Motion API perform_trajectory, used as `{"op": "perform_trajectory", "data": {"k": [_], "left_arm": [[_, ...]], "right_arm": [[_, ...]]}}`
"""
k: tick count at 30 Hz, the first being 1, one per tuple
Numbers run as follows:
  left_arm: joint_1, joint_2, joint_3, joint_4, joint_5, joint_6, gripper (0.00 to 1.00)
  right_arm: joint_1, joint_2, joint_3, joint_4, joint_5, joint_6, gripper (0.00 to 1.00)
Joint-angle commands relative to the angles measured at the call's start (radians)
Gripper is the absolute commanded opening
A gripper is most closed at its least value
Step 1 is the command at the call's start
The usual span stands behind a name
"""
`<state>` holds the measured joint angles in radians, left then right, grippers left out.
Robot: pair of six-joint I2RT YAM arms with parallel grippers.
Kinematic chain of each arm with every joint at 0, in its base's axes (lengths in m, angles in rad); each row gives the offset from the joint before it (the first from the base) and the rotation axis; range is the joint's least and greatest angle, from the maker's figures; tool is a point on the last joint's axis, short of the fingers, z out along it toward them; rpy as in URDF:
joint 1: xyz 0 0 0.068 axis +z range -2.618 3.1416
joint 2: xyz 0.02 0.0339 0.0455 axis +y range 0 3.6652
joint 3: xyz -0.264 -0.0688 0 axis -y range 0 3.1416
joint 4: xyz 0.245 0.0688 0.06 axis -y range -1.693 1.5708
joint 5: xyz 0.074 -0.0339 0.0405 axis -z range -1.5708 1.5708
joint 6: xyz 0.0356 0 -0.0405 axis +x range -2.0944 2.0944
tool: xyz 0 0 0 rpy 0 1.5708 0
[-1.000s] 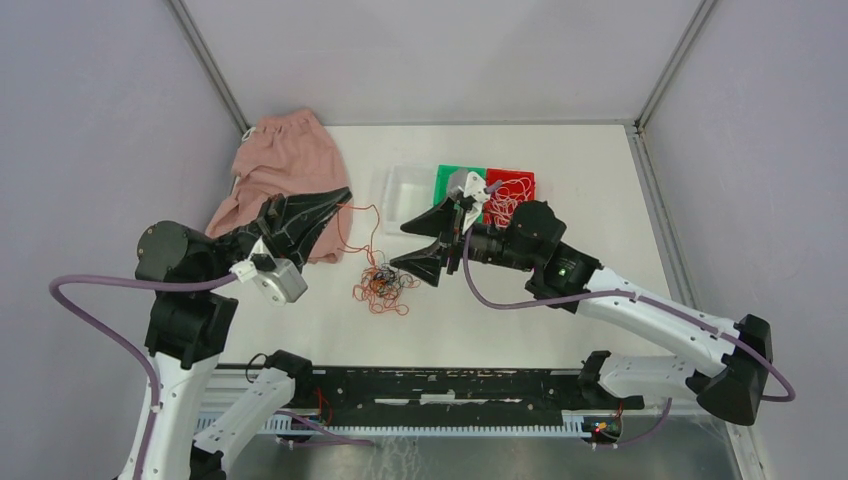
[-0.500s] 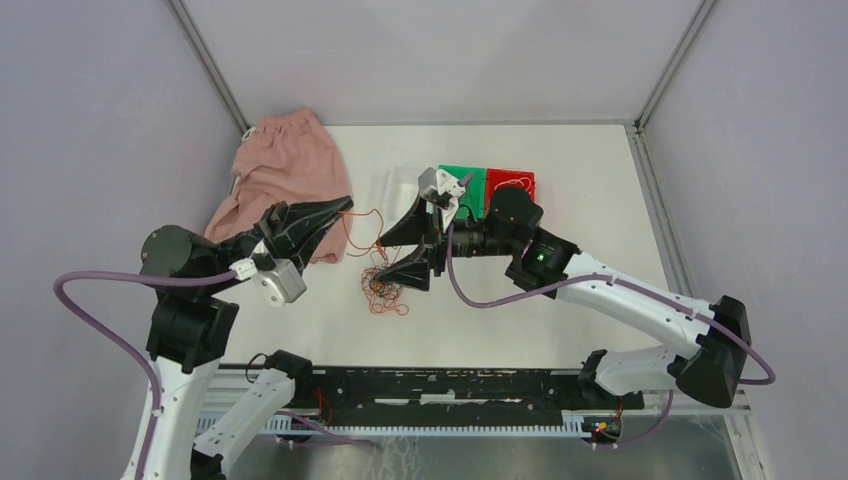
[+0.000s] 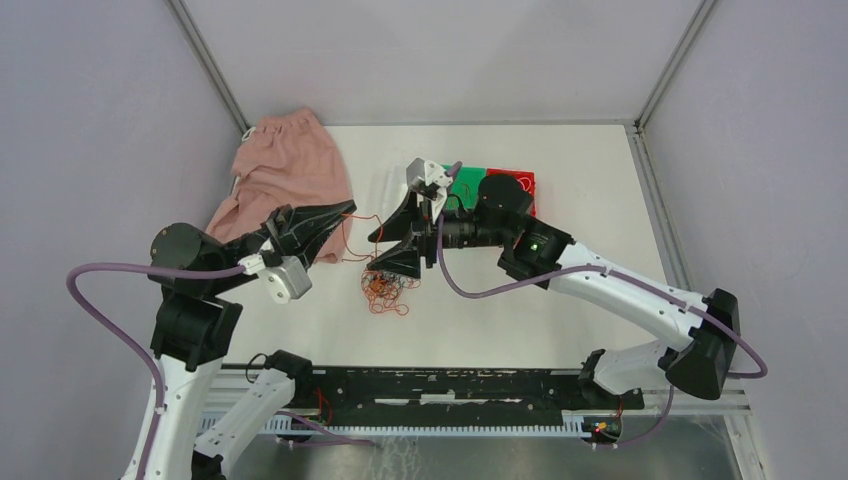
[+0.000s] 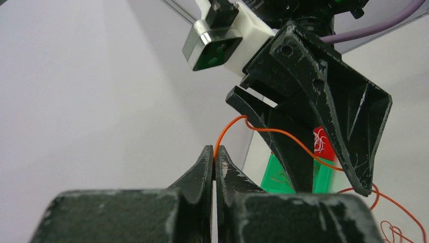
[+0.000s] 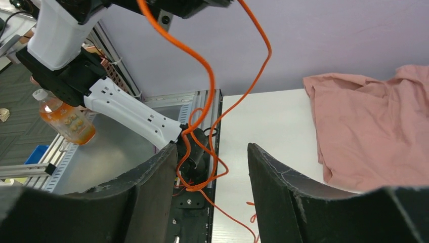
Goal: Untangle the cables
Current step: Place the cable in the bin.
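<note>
Glossy orange cable (image 5: 211,83), scuffed matt plastic right claw (image 5: 211,154), matt pink cloth (image 5: 369,126)

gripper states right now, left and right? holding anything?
Left gripper: closed, pinching a thin orange wiry cable.
Right gripper: open, orange cable loops hanging between its jaws, not gripped.

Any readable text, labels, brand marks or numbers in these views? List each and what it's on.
No legible text in any view.
Bottle beside the rig, right wrist view: it has a label, but too blurred to read.
Green tray and red tray, top view: no markings visible.
</note>
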<state>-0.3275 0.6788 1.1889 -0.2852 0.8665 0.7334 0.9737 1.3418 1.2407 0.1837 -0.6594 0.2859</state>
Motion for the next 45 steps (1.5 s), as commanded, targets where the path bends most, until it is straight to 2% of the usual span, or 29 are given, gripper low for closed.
{"op": "perform_trajectory", "data": {"k": [1, 5, 7, 9, 11, 12, 13, 14, 15, 17, 20, 21, 23, 26, 32, 40, 45], "left_arm": [[-0.002, 0.0, 0.013, 0.009, -0.011, -0.019, 0.03], [-0.003, -0.002, 0.011, 0.009, -0.011, -0.019, 0.03], [-0.003, 0.0, 0.011, 0.009, -0.012, -0.019, 0.03], [-0.002, 0.0, 0.008, 0.009, -0.013, -0.02, 0.03], [-0.003, -0.002, 0.001, 0.008, -0.02, -0.025, 0.04], [-0.002, -0.005, -0.003, 0.008, -0.028, -0.032, 0.07], [-0.003, -0.008, -0.011, 0.007, -0.036, -0.037, 0.16], [-0.002, -0.011, -0.019, 0.002, -0.053, -0.043, 0.33], [-0.003, -0.012, -0.026, -0.017, -0.079, -0.043, 0.45], [-0.002, -0.004, -0.026, -0.093, -0.125, -0.011, 0.59], [-0.002, 0.013, -0.023, -0.223, -0.205, 0.021, 0.96], [-0.002, 0.018, -0.024, -0.274, -0.221, 0.038, 1.0], [-0.002, 0.022, -0.03, -0.354, -0.237, 0.079, 0.99], [-0.002, 0.009, -0.049, -0.386, -0.242, 0.073, 0.99], [-0.002, 0.002, -0.038, -0.402, -0.228, 0.059, 0.99], [-0.002, -0.005, -0.031, -0.406, -0.224, 0.064, 0.99], [-0.002, -0.001, -0.024, -0.405, -0.216, 0.066, 0.99]], "right_arm": [[0.005, 0.034, 0.065, -0.047, 0.022, -0.039, 0.59], [0.011, 0.057, 0.098, -0.127, 0.078, -0.093, 0.55], [0.011, 0.066, 0.115, -0.168, 0.116, -0.111, 0.49], [0.012, 0.065, 0.121, -0.182, 0.16, -0.116, 0.34], [0.01, 0.056, 0.12, -0.187, 0.236, -0.124, 0.11], [0.006, 0.048, 0.12, -0.193, 0.277, -0.128, 0.05], [-0.003, 0.043, 0.118, -0.197, 0.31, -0.132, 0.02], [-0.019, 0.037, 0.116, -0.2, 0.334, -0.13, 0.01], [-0.04, 0.035, 0.113, -0.201, 0.342, -0.12, 0.01], [-0.108, 0.039, 0.117, -0.206, 0.337, -0.079, 0.01], [-0.212, 0.049, 0.115, -0.226, 0.337, -0.028, 0.01], [-0.244, 0.055, 0.113, -0.239, 0.343, -0.019, 0.01], [-0.291, 0.075, 0.12, -0.288, 0.368, -0.036, 0.01], [-0.339, 0.127, 0.128, -0.334, 0.415, -0.076, 0.01], [-0.4, 0.236, 0.142, -0.297, 0.472, -0.074, 0.01], [-0.432, 0.354, 0.187, -0.254, 0.437, -0.019, 0.01], [-0.431, 0.368, 0.202, -0.225, 0.397, -0.001, 0.01]]}}
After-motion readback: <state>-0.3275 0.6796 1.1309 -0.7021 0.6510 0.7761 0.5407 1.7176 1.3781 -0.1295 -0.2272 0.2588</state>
